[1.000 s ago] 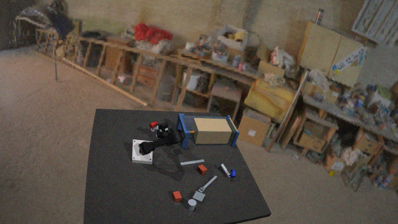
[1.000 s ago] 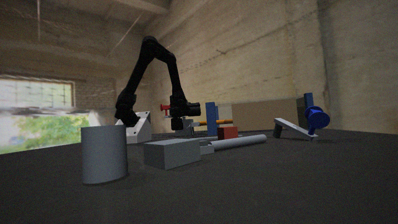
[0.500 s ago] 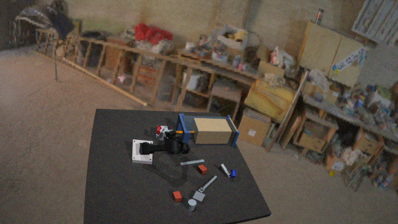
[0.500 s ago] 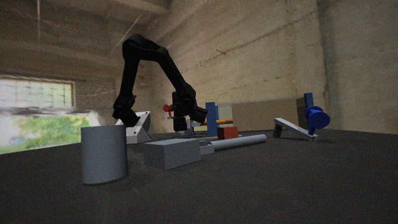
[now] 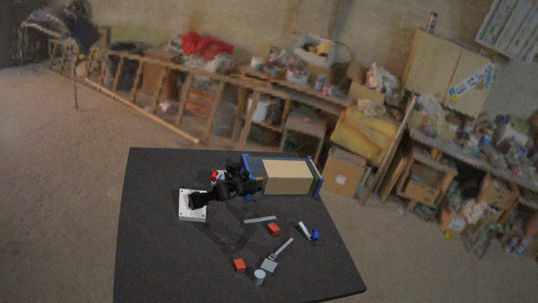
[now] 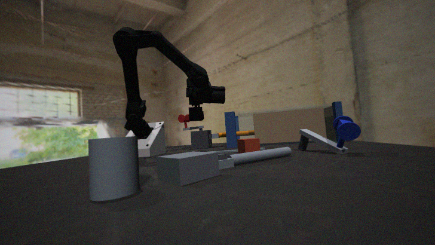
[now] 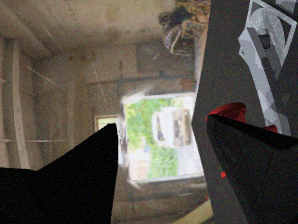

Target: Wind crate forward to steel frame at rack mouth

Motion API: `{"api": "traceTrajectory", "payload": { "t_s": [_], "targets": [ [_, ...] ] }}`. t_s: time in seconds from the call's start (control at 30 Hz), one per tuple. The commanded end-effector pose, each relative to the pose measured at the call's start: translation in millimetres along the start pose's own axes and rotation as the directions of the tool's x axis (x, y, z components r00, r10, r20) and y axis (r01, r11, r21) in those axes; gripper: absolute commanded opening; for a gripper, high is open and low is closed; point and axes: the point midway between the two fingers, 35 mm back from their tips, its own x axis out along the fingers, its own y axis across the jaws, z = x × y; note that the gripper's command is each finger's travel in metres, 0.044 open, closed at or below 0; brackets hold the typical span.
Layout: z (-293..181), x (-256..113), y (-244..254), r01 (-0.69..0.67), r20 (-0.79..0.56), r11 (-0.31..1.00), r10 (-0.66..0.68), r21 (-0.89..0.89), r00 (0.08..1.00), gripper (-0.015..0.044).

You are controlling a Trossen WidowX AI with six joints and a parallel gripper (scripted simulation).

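The tan crate (image 5: 287, 185) (image 6: 288, 126) sits flat inside the blue-posted guard cubby (image 5: 319, 187) (image 6: 230, 129), its front apart from the mouth frame. An orange strap (image 5: 259, 178) (image 6: 245, 132) runs from it toward the grey winch (image 6: 201, 139). The red-knobbed handle (image 5: 213, 175) (image 6: 193, 128) (image 7: 260, 82) stands on top of the winch, its arm about level. My gripper (image 6: 196, 119) (image 7: 163, 127) is part open with nothing between its fingers, above the handle. In the wrist view the red knob (image 7: 230, 112) shows beside and partly behind the right finger. The arm hides part of the winch in the top view.
A blue-knobbed handle (image 5: 315, 234) (image 6: 346, 128), a flat bar (image 5: 259, 219), a long-handled tool (image 5: 282, 248) (image 6: 262, 155), two red blocks (image 5: 273, 229) (image 5: 239, 265), a grey block (image 5: 269, 265) (image 6: 188, 168) and a grey cylinder (image 5: 259, 277) (image 6: 113, 168) are on the bench.
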Motion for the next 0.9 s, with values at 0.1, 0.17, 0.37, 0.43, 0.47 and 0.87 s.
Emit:
{"api": "traceTrajectory", "payload": {
  "t_s": [0.1,0.17,0.37,0.43,0.47,0.87],
  "targets": [
    [-0.5,0.2,2.8,0.0,0.0,1.0,0.0,0.0,1.0,0.024],
    [-0.5,0.2,2.8,0.0,0.0,1.0,0.0,0.0,1.0,0.024],
    [-0.5,0.2,2.8,0.0,0.0,1.0,0.0,0.0,1.0,0.024],
    [-0.5,0.2,2.8,0.0,0.0,1.0,0.0,0.0,1.0,0.024],
    [-0.5,0.2,2.8,0.0,0.0,1.0,0.0,0.0,1.0,0.024],
    [2.3,59.4,2.5,0.63,-0.293,0.736,-0.676,-0.247,0.676,0.044]
  ]
}}
